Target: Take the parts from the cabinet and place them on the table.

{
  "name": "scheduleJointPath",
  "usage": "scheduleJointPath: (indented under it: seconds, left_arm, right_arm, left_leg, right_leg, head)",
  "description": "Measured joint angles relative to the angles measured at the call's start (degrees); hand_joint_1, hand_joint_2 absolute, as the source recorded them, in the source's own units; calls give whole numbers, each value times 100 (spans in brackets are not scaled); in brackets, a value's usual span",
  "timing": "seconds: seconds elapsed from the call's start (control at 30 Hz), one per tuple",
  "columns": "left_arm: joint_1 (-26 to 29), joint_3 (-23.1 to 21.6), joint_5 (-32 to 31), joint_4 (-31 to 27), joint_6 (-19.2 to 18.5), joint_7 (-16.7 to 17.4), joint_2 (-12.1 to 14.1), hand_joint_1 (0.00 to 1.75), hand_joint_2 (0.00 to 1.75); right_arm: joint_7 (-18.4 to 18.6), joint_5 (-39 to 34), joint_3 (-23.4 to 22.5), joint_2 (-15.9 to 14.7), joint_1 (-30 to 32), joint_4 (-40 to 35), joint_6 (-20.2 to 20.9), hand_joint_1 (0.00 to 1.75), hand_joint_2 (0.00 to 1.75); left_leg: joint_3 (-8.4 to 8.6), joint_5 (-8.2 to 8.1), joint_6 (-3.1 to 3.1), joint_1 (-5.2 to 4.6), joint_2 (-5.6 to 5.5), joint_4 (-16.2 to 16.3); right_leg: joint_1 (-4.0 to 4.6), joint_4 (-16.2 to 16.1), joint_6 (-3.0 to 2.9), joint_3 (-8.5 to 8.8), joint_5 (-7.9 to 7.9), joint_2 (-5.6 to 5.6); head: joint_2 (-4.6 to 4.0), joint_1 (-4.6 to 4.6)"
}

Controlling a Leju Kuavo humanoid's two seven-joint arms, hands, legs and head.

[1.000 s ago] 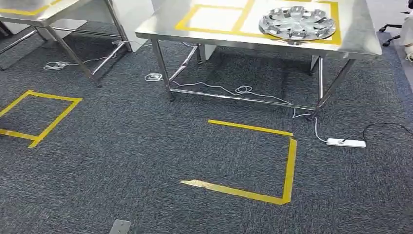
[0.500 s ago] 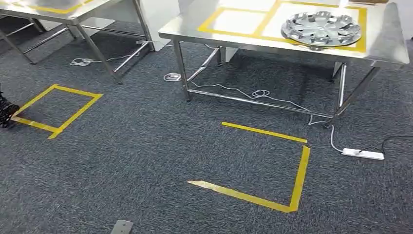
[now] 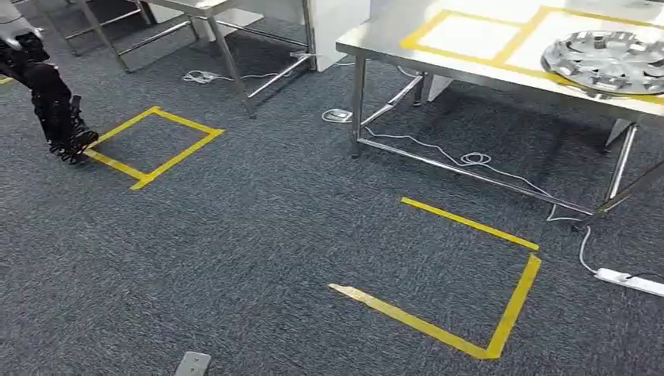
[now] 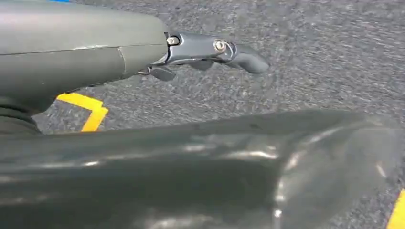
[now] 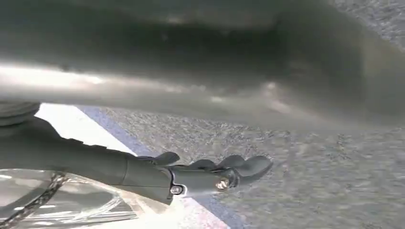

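I see the steel table (image 3: 470,59) with one part, a hubcap (image 3: 607,61), lying inside its yellow tape. I judge I'm between fetches, so the cabinet comes next. My left hand (image 4: 210,50) and right hand (image 5: 210,174) hang over carpet, fingers loosely extended, holding nothing.

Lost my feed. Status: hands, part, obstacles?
Left hand and right hand hanging, holding nothing. Hubcap on table. Cables and power strip on the floor beneath.
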Motion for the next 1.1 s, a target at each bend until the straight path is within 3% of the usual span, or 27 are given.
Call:
scheduleJointPath:
  seconds: [0.03, 0.07, 0.1, 0.17, 0.2, 0.23, 0.3, 0.33, 0.37, 0.4, 0.5, 0.53, 0.57, 0.6, 0.63, 0.67, 0.7, 0.73, 0.77, 0.8, 0.83, 0.87, 0.9, 1.0, 1.03, 1.07, 1.1]
  left_arm:
    - [8, 2, 9, 0, -13, 7, -2, 0, 0]
    - [-16, 4, 15, 0, -22, 9, 0, 0, 0]
    - [-66, 7, 13, 0, -39, 9, 0, 0, 0]
    - [-89, 7, 11, 0, -48, 13, -9, 0, 0]
    - [-86, 7, 0, 0, -48, 15, -7, 0, 175]
    - [-75, 7, -15, 0, -48, 26, -2, 0, 175]
    - [-74, 9, -33, 0, -50, 39, 2, 0, 175]
    - [-81, 9, -33, 0, -50, 39, 0, 0, 175]
    - [-92, 9, -33, 0, -50, 39, 0, 0, 175]
    - [-109, 9, -33, 0, -50, 39, 7, 0, 175]
    - [-81, 9, -37, 0, -52, 44, 26, 0, 175]
    - [-76, 9, -37, 0, -50, 46, 50, 0, 175]
    - [-81, 9, -39, 0, -50, 46, 44, 0, 175]
    - [-108, 9, -39, 0, -50, 46, 44, 0, 175]
    - [-133, 9, -39, 0, -50, 46, 46, 0, 175]
    - [-138, 9, -39, 0, -50, 46, 46, 0, 175]
    - [-130, 9, -39, 0, -50, 46, 46, 0, 175]
    - [-114, 9, -39, 0, -52, 48, 46, 0, 175]
    - [-108, 9, -39, 0, -50, 48, 46, 0, 175]
    - [-107, 11, -37, 0, -52, 52, 48, 0, 175]
    - [-110, 11, -39, 0, -52, 52, 55, 0, 175]
    - [-118, 11, -39, 0, -52, 52, 59, 0, 175]
    - [-143, 11, -39, 0, -52, 52, 61, 0, 175]
    - [-125, 11, -44, 0, -57, 59, 66, 0, 175]
    - [-117, 13, -42, 0, -55, 59, 70, 0, 175]
    - [-98, 15, -39, 0, -55, 61, 63, 0, 175]
    - [-117, 15, -37, 0, -55, 61, 63, 0, 175]
  right_arm:
    - [2, 2, 2, -2, -22, -2, -4, 0, 0]
    - [2, 2, 4, -2, -21, 0, -18, 0, 0]
    - [4, 13, 7, 2, 0, 2, -20, 0, 0]
    - [26, 9, 9, 0, 22, 2, -20, 0, 0]
    - [33, 7, 7, 0, 27, 2, -20, 0, 0]
    - [35, 9, 7, -4, 28, 2, -20, 0, 0]
    - [33, 17, 9, -4, 21, 2, -20, 0, 0]
    - [33, 17, 9, -4, 16, 4, -20, 0, 0]
    - [33, 24, 11, -4, 10, 4, -20, 0, 0]
    - [33, 20, 11, -4, 14, 2, -20, 0, 0]
    - [35, 15, 22, -2, -8, 4, -17, 0, 0]
    - [35, 20, 42, 18, -16, 7, -17, 0, 0]
    - [33, 26, 46, 13, -17, 7, -17, 0, 0]
    - [33, 31, 46, 11, -7, 4, -17, 0, 0]
    - [35, 31, 46, 11, 11, 4, -17, 0, 0]
    - [37, 28, 46, 11, 15, 4, -17, 0, 0]
    - [44, 30, 46, 9, 11, 4, -17, 0, 0]
    - [44, 31, 46, 9, 1, 4, -17, 0, 0]
    - [44, 29, 46, 9, -7, 7, -17, 0, 0]
    - [44, 31, 48, 11, -11, 7, -17, 0, 0]
    - [44, 31, 48, 11, -15, 7, -17, 0, 0]
    - [42, 31, 50, 13, -15, 7, -17, 0, 0]
    - [41, 31, 50, 15, -13, 7, -17, 0, 0]
    - [46, 33, 52, 15, -46, 7, -17, 0, 0]
    - [50, 33, 55, 15, -67, 7, -17, 0, 0]
    - [50, 35, 59, 13, -74, 7, -17, 0, 0]
    - [50, 35, 63, 13, -71, 7, -17, 0, 0]
  left_leg:
    - [61, 57, 6, 49, -64, -69]
    - [61, 80, 49, 67, -113, -81]
    - [36, 91, 65, 73, -221, -80]
    - [27, 94, 82, 62, -397, -77]
    - [31, 94, 82, 59, -485, -74]
    - [40, 94, 81, 59, -581, -71]
    - [63, 83, 65, 67, -770, -55]
    - [67, 66, 39, 73, -845, -31]
    - [51, 52, 4, 58, -904, -16]
    - [10, 38, -25, 55, -985, 42]
    - [-40, 95, -134, 94, -1179, -2]
    - [-50, 50, -155, 86, -1070, 46]
    - [-117, -53, -193, 40, -692, 199]
    - [-299, -250, -232, 62, -486, 556]
    - [-548, -471, -259, 91, -380, 1056]
    - [-766, -628, -277, 113, -343, 1487]
    - [-912, -676, -290, 132, -328, 1766]
    - [-905, -571, -296, 146, -322, 1740]
    - [-788, -367, -293, 150, -308, 1484]
    - [-577, -106, -274, 149, -274, 1045]
    - [-320, 146, -234, 131, -161, 532]
    - [-120, 186, -175, 74, 133, 139]
    - [-74, 115, -134, -1, 225, 29]
    - [-109, 105, -75, -4, 27, 34]
    - [-46, 146, -30, 50, -60, -63]
    - [-14, 166, -11, 64, -104, -108]
    - [-11, 173, 33, 74, -165, -117]
  right_leg:
    - [-35, 56, 52, -36, -67, 355]
    - [-53, 254, 51, -125, -222, 715]
    - [-58, 687, 55, -325, -449, 910]
    - [-53, 1534, 68, -747, -792, 1007]
    - [-49, 1744, 72, -876, -805, 1014]
    - [-49, 1657, 70, -874, -653, 1014]
    - [-67, 803, 67, -527, -76, 1082]
    - [-95, 300, 68, -313, 177, 1266]
    - [-118, 140, 59, -232, 74, 1572]
    - [-140, -6, 42, -147, 62, 1572]
    - [-100, 12, -44, -118, 82, 1379]
    - [-147, -31, -93, -89, 109, 1283]
    - [-142, -44, -131, -63, 95, 1225]
    - [-131, -46, -160, -48, 79, 1119]
    - [-118, -45, -181, -33, 63, 1008]
    - [-113, -45, -191, -23, 44, 911]
    - [-112, -45, -186, -13, 30, 828]
    - [-111, -45, -183, 8, 12, 753]
    - [-111, -45, -174, 32, -8, 684]
    - [-111, -45, -159, 67, -31, 620]
    - [-111, -45, -132, 110, -60, 557]
    - [-109, -54, -100, 124, -92, 493]
    - [-68, -43, -45, 139, -133, 428]
    - [-67, -122, 20, 248, -143, 213]
    - [-68, -126, 65, 281, -184, 182]
    - [-89, -35, 88, 238, -277, 518]
    - [-90, 290, 83, 81, -456, 807]
  head:
    - [2, 15]
    - [0, 24]
    - [0, 44]
    - [0, 50]
    - [2, 50]
    - [0, 46]
    - [0, 48]
    - [0, 53]
    - [0, 48]
    - [0, 42]
    - [0, 44]
    - [0, 46]
    - [0, -4]
    - [0, -46]
    - [0, -37]
    - [2, -39]
    - [0, -39]
    - [2, -42]
    - [2, -42]
    - [0, -46]
    - [0, -41]
    - [0, -39]
    - [0, -48]
    - [2, -31]
    - [2, -37]
    - [2, 0]
    - [2, 20]
